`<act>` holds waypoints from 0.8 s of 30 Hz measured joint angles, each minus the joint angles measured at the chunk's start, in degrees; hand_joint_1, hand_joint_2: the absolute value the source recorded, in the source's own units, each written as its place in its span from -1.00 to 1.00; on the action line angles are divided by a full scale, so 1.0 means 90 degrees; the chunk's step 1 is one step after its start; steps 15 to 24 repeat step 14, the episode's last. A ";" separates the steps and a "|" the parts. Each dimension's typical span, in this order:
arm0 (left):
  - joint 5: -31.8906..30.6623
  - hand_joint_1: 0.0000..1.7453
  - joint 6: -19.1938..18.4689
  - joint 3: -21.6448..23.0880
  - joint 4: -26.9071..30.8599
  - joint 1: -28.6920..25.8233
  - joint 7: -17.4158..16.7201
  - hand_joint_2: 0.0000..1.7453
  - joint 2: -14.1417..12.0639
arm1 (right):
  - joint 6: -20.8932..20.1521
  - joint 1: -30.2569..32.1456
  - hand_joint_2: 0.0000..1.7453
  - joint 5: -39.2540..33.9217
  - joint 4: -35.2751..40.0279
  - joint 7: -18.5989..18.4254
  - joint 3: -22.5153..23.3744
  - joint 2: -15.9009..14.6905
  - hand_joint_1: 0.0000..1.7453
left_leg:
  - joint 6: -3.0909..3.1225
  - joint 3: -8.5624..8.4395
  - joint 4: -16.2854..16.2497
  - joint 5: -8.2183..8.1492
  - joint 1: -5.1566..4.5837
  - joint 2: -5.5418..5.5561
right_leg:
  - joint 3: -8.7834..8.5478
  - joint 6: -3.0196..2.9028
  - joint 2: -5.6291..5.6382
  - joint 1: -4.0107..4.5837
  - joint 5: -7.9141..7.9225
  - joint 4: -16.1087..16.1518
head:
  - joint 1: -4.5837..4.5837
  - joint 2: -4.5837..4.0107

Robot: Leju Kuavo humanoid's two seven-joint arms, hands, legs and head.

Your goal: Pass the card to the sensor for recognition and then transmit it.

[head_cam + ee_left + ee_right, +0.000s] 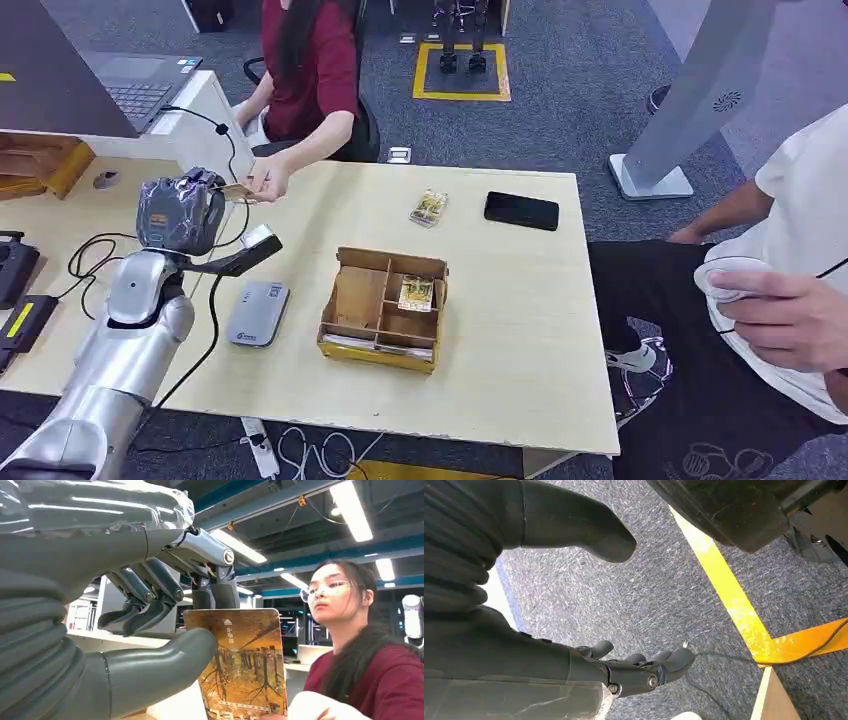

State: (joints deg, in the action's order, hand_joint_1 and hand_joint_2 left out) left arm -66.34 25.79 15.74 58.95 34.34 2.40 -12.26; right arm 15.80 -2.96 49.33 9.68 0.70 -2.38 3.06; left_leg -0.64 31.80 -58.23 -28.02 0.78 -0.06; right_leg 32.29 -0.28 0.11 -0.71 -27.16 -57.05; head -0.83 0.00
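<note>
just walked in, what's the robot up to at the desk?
It is mid handover. The left hand is raised over the far left of the table, holding a card between thumb and fingers. A seated person in a red top has a hand on the card's other end. The grey card reader lies on the table beside a cardboard tray with another card inside. The right hand hangs over the carpet, holding nothing.
</note>
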 joint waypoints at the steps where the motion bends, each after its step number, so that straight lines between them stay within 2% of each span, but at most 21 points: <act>1: 0.0000 -1.00 0.0032 -0.0005 0.0000 -0.0001 -0.0007 1.00 0.0007 | -0.0002 0.0000 1.00 0.0000 0.0000 -0.0002 0.0000 0.0000 -1.00 | 0.0000 0.0000 0.0000 0.0000 0.0000 0.0000 | 0.0000 0.0000 0.0000 0.0000 0.0000 0.0000 | -0.0002 0.0000; 8: -0.0336 -1.00 0.0435 -0.0219 0.0000 -0.0053 -0.0299 1.00 0.0029 | 0.0000 0.0000 1.00 0.0029 0.0000 -0.0019 0.0010 0.0000 -1.00 | 0.0000 0.0002 0.0000 0.0000 0.0004 0.0000 | 0.0000 0.0000 -0.0001 0.0000 0.0000 0.0000 | -0.0002 0.0000; 14: -0.0588 -1.00 0.0894 -0.0673 -0.0088 -0.0182 -0.0520 1.00 -0.0170 | 0.0002 0.0004 1.00 0.0032 0.0000 -0.0007 0.0085 0.0000 -1.00 | -0.0001 0.0000 0.0003 0.0000 0.0006 -0.0001 | 0.0000 0.0000 0.0001 0.0001 0.0000 -0.0003 | -0.0002 0.0000; 24: -0.0588 -1.00 0.0894 -0.0673 -0.0088 -0.0182 -0.0520 1.00 -0.0170 | 0.0002 0.0004 1.00 0.0032 0.0000 -0.0007 0.0085 0.0000 -1.00 | -0.0001 0.0000 0.0003 0.0000 0.0006 -0.0001 | 0.0000 0.0000 0.0001 0.0001 0.0000 -0.0003 | -0.0002 0.0000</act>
